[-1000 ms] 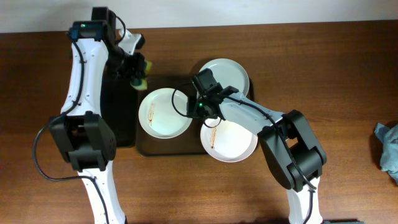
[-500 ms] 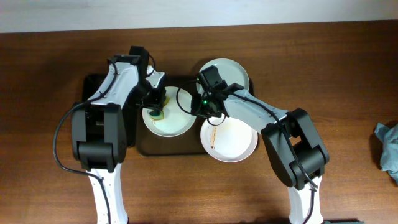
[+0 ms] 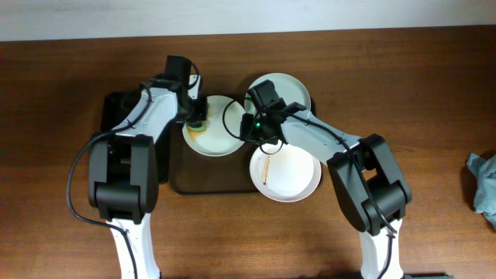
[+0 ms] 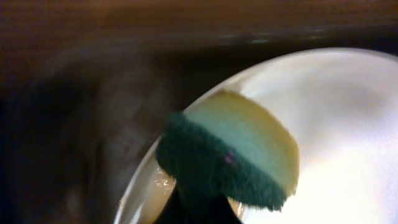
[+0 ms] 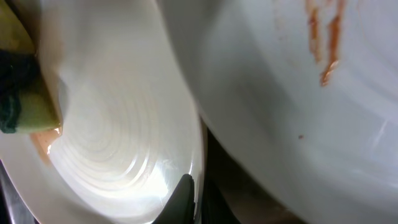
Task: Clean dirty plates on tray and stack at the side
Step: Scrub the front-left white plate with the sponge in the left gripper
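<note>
My right gripper [image 3: 249,128] is shut on the right rim of a white plate [image 3: 221,139] at the left of the brown tray [image 3: 203,180]; the rim sits between its fingers in the right wrist view [image 5: 194,198]. My left gripper [image 3: 194,118] is shut on a green-and-yellow sponge [image 3: 198,126] pressed on that plate's left side. The sponge [image 4: 239,152] fills the left wrist view over the plate [image 4: 348,118]. An orange trace lies beside the sponge [image 5: 25,102] on the plate [image 5: 118,124]. A second white plate [image 3: 288,174] has an orange smear [image 5: 323,37]. A pale mint plate [image 3: 288,87] lies behind.
A smaller black tray [image 3: 116,108] lies left of the brown tray, under my left arm. A crumpled grey-blue cloth [image 3: 484,190] lies at the table's right edge. Bare wooden table surrounds the trays.
My left arm swung from the black tray to the left plate with the sponge. The plate shifted toward the back in my right gripper, and its long smear no longer shows.
</note>
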Robot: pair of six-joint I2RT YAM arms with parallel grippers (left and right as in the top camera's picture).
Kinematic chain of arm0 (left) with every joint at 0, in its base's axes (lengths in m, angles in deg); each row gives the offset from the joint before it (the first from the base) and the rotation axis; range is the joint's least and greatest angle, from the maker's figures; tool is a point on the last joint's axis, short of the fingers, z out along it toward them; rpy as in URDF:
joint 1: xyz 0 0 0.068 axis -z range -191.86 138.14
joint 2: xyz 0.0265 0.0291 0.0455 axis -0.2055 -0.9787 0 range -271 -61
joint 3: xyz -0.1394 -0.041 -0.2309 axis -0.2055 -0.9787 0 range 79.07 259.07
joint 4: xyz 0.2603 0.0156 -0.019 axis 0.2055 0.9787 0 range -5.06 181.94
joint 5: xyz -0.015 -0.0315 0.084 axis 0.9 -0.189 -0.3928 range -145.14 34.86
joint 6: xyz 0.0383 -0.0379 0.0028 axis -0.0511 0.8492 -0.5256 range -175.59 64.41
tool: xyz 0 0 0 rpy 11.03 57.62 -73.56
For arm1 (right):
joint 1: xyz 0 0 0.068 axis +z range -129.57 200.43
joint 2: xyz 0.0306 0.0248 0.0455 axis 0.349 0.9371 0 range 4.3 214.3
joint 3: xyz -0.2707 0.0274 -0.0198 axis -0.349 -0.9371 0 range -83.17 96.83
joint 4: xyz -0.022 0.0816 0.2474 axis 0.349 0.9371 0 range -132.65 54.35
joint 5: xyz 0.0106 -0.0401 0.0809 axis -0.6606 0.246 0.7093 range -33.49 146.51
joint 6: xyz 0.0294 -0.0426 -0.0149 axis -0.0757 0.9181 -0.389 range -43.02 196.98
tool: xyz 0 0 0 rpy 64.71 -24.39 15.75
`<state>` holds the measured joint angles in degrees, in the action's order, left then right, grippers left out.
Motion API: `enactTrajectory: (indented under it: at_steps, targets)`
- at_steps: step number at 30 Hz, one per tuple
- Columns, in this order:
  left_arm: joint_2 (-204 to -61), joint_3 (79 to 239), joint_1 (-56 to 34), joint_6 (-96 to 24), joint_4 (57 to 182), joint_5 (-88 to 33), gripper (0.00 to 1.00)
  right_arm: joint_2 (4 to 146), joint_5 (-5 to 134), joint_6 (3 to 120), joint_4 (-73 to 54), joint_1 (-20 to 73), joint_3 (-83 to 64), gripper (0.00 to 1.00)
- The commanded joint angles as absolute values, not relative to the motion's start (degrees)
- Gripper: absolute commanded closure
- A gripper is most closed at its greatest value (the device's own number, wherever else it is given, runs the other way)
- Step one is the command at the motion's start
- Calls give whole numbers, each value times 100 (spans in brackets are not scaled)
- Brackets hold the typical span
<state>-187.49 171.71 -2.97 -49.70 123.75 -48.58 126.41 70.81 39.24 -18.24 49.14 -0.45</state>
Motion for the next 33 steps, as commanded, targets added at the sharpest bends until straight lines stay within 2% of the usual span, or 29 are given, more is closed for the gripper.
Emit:
enactTrajectory:
  at_steps: [1, 4, 7, 10, 12, 17, 23, 26, 27, 28, 31, 33]
  targets:
    - [-19156, 16568, 26, -4897, 12010, -5113, 99, 12726, 7085, 4051, -1757, 4927, -23, 96]
    - [-19149, 16673, 155, -4989, 12615, -4958, 99, 12726, 7090, 4051, -1748, 4929, -23, 96]
    - [-19149, 17134, 81, -6161, 13643, -3203, 99, 12726, 7090, 4071, -1735, 4929, -23, 96]
    - [-19149, 17680, -44, -6296, 13857, -2799, 99, 12726, 7092, 4071, -1733, 4929, -25, 96]
    - [-19149, 17770, -127, -5789, 13407, -3218, 99, 12726, 7092, 4071, -1698, 4929, -25, 96]
    - [-19149, 17770, -190, -4438, 12952, -5942, 99, 12726, 7090, 4071, -1691, 4927, -25, 96]
    - [-19149, 17770, -190, -4438, 14718, -6108, 99, 12726, 7090, 4071, -1689, 4927, -25, 96]
    - [-19149, 17770, -186, -5192, 15039, -4952, 99, 12726, 7090, 4071, -1691, 4927, -23, 96]
    - [-19149, 17770, -186, -5588, 15020, -3896, 99, 12726, 7090, 4071, -1691, 4927, -23, 96]
    - [-19149, 17770, -186, -5673, 14965, -3402, 99, 12726, 7090, 4071, -1689, 4927, -23, 96]
    - [-19149, 17770, -186, -5389, 14377, -3199, 99, 12726, 7090, 4071, -1691, 4927, -23, 96]
    - [-19149, 17768, -192, -4972, 13831, -3491, 99, 12726, 7090, 4071, -1689, 4927, -25, 96]
